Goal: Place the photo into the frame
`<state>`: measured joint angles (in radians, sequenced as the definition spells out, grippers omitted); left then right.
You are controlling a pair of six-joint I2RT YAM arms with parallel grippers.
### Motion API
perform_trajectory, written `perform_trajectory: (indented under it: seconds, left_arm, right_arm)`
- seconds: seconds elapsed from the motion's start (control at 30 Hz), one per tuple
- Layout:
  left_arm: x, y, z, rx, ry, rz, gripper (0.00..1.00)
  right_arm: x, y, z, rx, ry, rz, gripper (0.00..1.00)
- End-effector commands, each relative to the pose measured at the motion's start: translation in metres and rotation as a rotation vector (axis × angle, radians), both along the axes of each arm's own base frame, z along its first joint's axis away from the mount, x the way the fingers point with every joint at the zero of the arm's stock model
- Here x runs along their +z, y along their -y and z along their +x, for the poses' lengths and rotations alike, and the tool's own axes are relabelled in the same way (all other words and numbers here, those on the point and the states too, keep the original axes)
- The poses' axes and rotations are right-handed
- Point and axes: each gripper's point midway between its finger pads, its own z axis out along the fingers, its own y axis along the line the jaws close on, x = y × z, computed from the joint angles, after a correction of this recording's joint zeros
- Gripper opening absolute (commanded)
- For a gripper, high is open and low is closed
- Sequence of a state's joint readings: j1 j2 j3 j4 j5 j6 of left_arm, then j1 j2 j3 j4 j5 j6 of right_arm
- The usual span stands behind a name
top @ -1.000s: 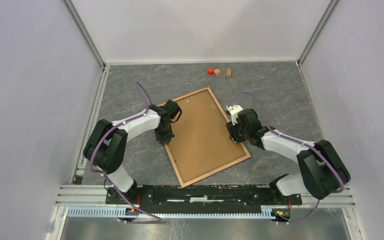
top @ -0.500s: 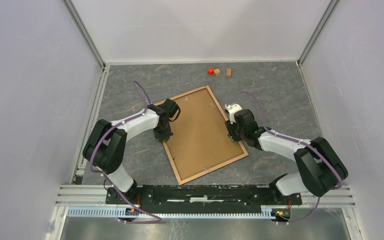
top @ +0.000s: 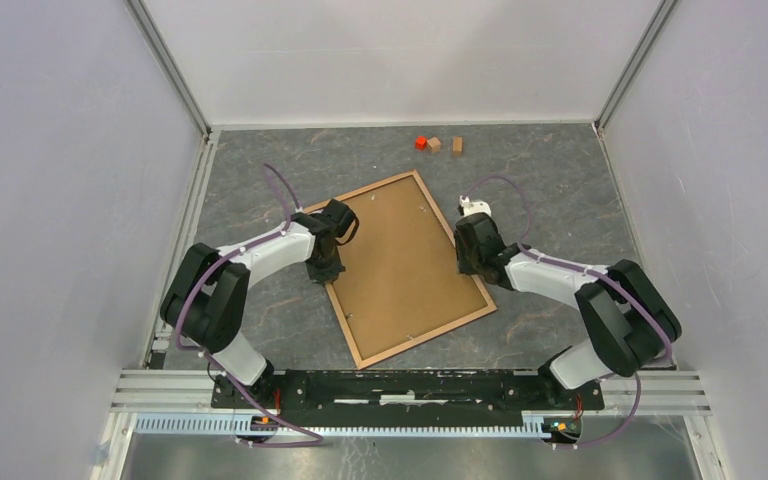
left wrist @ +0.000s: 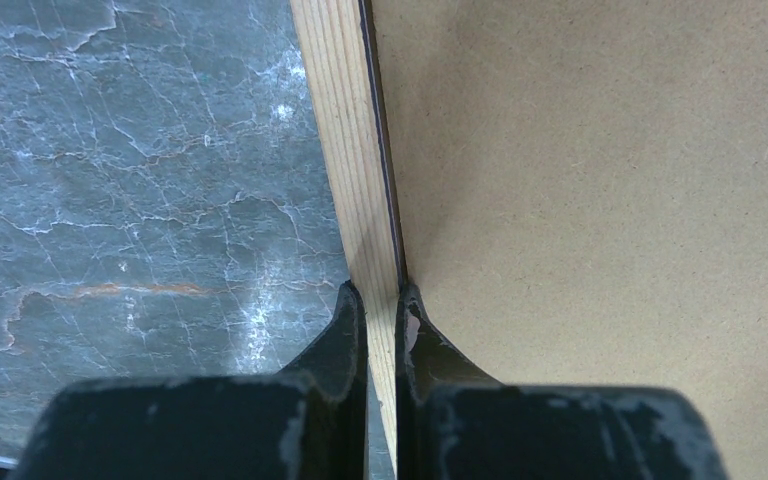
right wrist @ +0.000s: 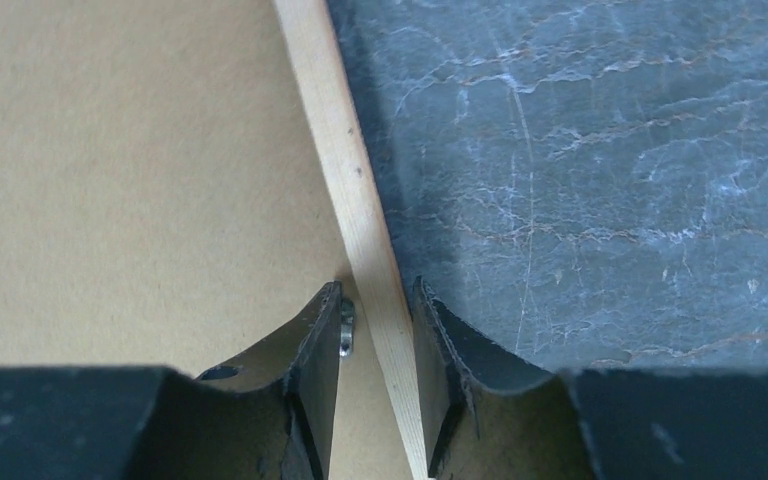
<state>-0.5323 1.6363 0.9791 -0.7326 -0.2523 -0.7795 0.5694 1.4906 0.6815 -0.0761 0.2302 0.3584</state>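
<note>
As it lies in the top view, the frame (top: pixel 428 337) rests flat on the grey marbled table (top: pixel 560 180), light-wood side up. It is turned askew, with its far left corner toward the left arm and its near right corner toward the right arm.

Item: brown backing board (top: pixel 400 265), plain and matt, fills the whole opening inside the rails. Whether the photo lies beneath the board cannot be told from any view.

Item: left gripper (left wrist: pixel 380 295), set on the frame's left long rail about a third of the way along from the far end. It is clamped on that rail. One finger (left wrist: pixel 345 330) stands on the table side and the other on the board side, and both press against the wood. A thin dark line runs along the rail's inner edge.

Item: right gripper (right wrist: pixel 375 300), astride the right long rail near its middle, jaws apart. The outer finger (right wrist: pixel 440 350) sits just beside the wood on the table side. The inner finger stands over the board, with a narrow gap between it and the rail. A small metal tab (right wrist: pixel 346 330) shows in that gap.

Item: red block (top: pixel 420 142) and two wooden blocks (top: pixel 445 144), in a short row near the table's far edge, well apart from the frame.
</note>
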Motion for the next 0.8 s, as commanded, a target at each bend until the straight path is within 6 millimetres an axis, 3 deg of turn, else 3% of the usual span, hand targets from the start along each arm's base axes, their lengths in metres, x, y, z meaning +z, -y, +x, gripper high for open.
perform_trajectory:
  seconds: [0.0, 0.13, 0.27, 0.47, 0.57, 0.77]
  left_arm:
    - [-0.019, -0.001, -0.012, -0.062, -0.042, 0.005, 0.02]
    - [-0.019, -0.002, -0.013, -0.027, -0.037, 0.008, 0.02]
    - [-0.02, 0.0, -0.011, -0.011, -0.038, 0.001, 0.02]
    - [-0.02, 0.002, -0.01, -0.025, -0.042, -0.002, 0.02]
    - [-0.019, 0.002, -0.011, -0.026, -0.041, -0.005, 0.02]
    - [-0.019, 0.002, -0.012, -0.022, -0.041, -0.011, 0.02]
  right_arm:
    - [-0.032, 0.013, -0.024, -0.171, -0.132, -0.059, 0.0]
    - [-0.032, 0.022, -0.04, -0.256, -0.169, -0.179, 0.0]
    - [-0.032, 0.01, -0.047, -0.201, -0.178, -0.184, 0.0]
    - [-0.018, -0.002, -0.036, -0.06, -0.147, -0.19, 0.17]
    - [-0.015, -0.004, -0.038, -0.034, -0.139, -0.175, 0.34]
    - [-0.013, -0.011, -0.044, 0.013, -0.146, -0.127, 0.48]
